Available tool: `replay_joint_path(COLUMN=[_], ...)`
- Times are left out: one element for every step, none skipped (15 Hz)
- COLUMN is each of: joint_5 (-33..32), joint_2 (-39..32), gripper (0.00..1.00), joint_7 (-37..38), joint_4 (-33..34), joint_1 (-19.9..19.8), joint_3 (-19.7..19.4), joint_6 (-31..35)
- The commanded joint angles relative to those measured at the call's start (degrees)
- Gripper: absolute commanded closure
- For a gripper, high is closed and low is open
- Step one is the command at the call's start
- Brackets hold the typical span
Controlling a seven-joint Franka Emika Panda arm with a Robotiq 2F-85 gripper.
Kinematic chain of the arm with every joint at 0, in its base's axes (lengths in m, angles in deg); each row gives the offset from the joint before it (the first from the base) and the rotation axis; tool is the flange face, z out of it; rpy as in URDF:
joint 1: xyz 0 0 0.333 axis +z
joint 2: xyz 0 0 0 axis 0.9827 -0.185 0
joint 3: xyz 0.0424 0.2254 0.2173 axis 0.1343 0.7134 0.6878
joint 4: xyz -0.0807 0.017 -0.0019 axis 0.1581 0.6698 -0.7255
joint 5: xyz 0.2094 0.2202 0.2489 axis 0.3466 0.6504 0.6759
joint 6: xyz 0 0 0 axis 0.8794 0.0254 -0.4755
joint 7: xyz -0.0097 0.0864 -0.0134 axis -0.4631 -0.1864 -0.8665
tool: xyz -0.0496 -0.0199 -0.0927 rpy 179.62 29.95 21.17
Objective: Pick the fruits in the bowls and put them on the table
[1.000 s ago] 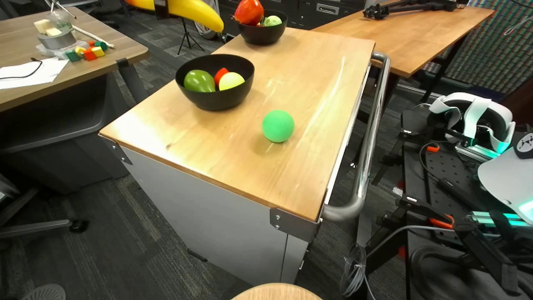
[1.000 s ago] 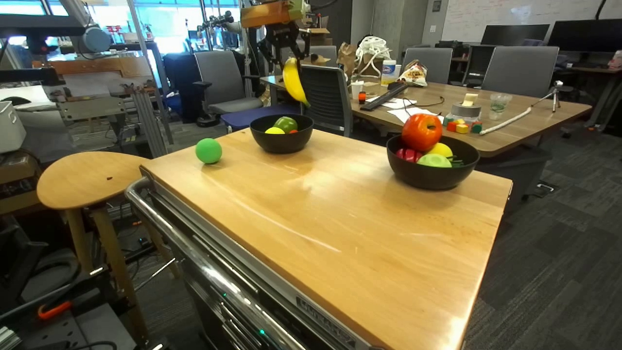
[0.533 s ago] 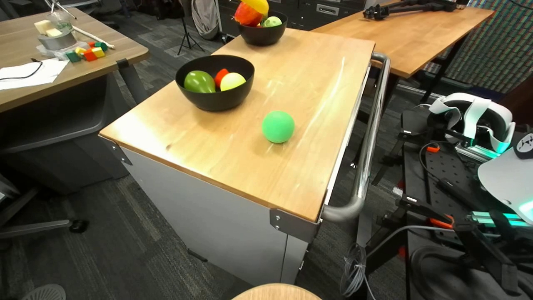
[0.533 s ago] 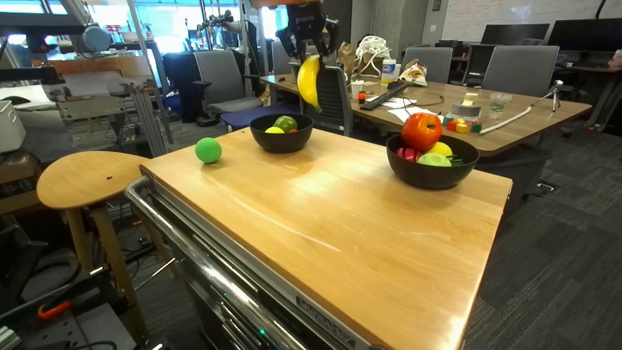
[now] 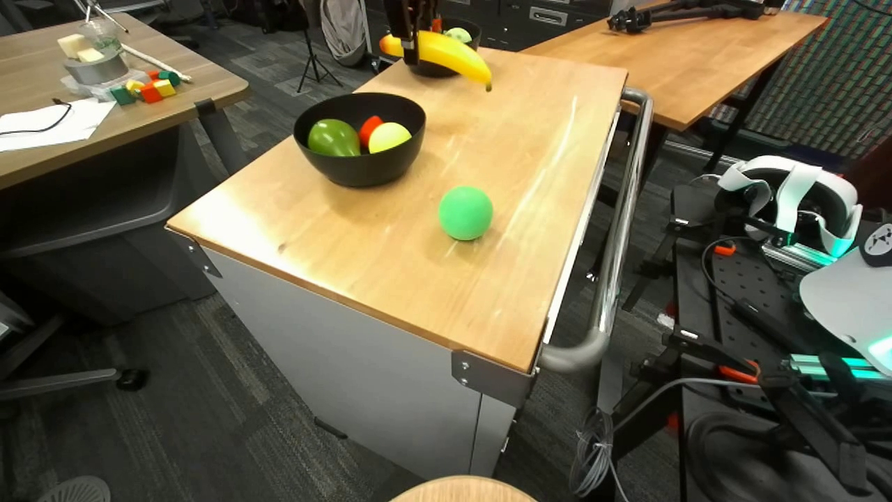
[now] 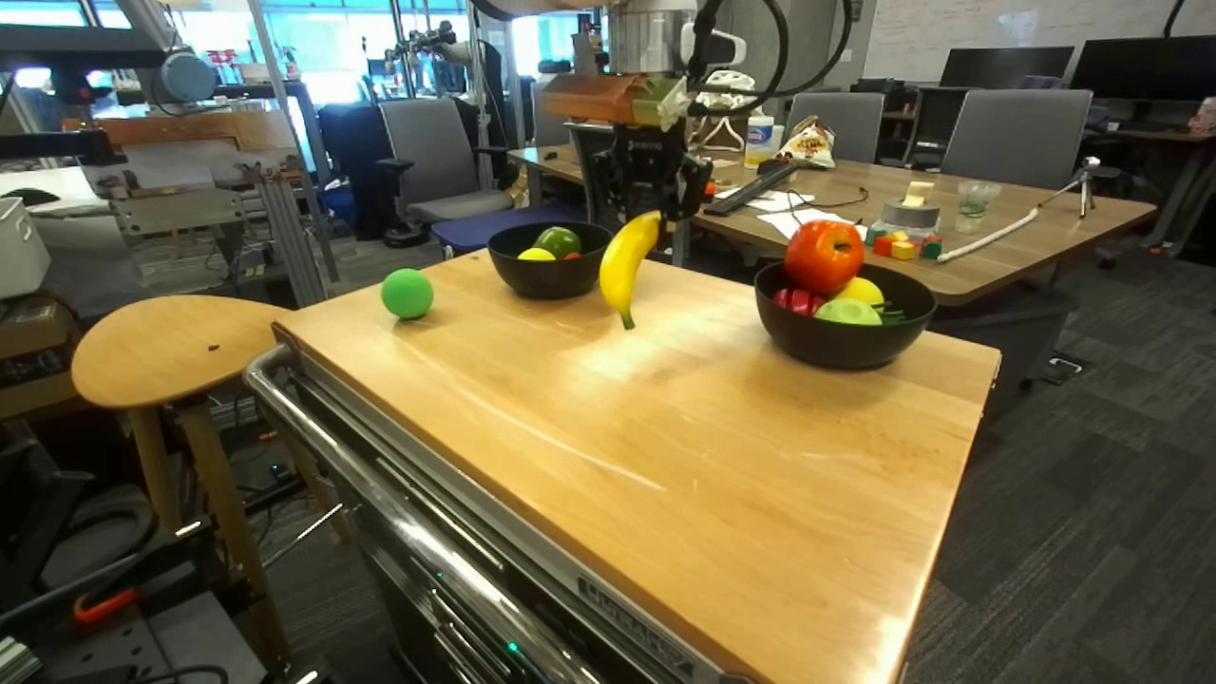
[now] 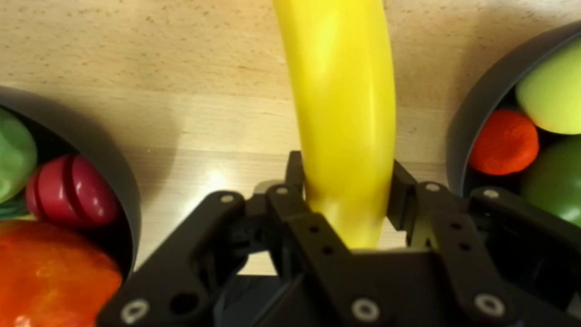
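Note:
My gripper (image 7: 347, 184) is shut on a yellow banana (image 7: 340, 91), which it holds between the two bowls. In an exterior view the banana (image 6: 624, 271) hangs tilted, tip down, above the wooden table (image 6: 646, 418); I cannot tell whether the tip touches. One black bowl (image 5: 362, 167) holds a dark green fruit (image 5: 333, 137), a yellow-green fruit (image 5: 388, 137) and a red piece. The other black bowl (image 6: 845, 347) holds a big red apple (image 6: 825, 256), a green fruit (image 6: 848, 313), a yellow fruit (image 6: 862, 292) and a dark red piece (image 6: 800, 302). A green ball (image 5: 465, 213) sits on the table.
A metal handle (image 5: 620, 244) runs along one table edge. A round wooden stool (image 6: 171, 347) stands near a corner. Another table (image 6: 1007, 242) with coloured blocks, tape and papers stands beyond the bowls. The bowl rims are on both sides of the gripper in the wrist view.
The gripper has carried the banana from above and beside the bowl with the dark green fruit to between the two bowls, and lowered it toward the table. The bowls and the ball have not moved.

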Motion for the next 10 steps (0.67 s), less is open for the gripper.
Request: replay_joint_path(joint_5=[-2.7,-3.6,-4.5,-5.4,-6.6,-7.9,-8.9,-9.3,-9.4,-7.4], joint_2=[-3.0,-4.0,-4.6,-4.8,-4.9,-4.5,-3.7,-2.3,-0.5,1.5], gripper=[0.84,0.84,0.84,0.34,0.33,0.27,0.18,0.11,0.04,0.01], joint_7=[3.1,3.6,4.2,4.5,5.1,5.8,6.0,6.3,6.2,5.3], joint_4=[2.0,2.5,2.7,2.7,2.8,2.9,2.7,2.4,1.7,0.8], joint_1=[1.4,1.8,2.1,2.4,2.8,3.4,3.8,4.3,4.6,4.5], joint_3=[-0.7,-0.8,-0.9,-0.9,-1.0,-1.1,-1.0,-0.7,-0.2,0.9], joint_6=[0.2,0.0,0.3,0.2,-0.1,-0.7,-0.7,-1.5,-0.9,0.0])
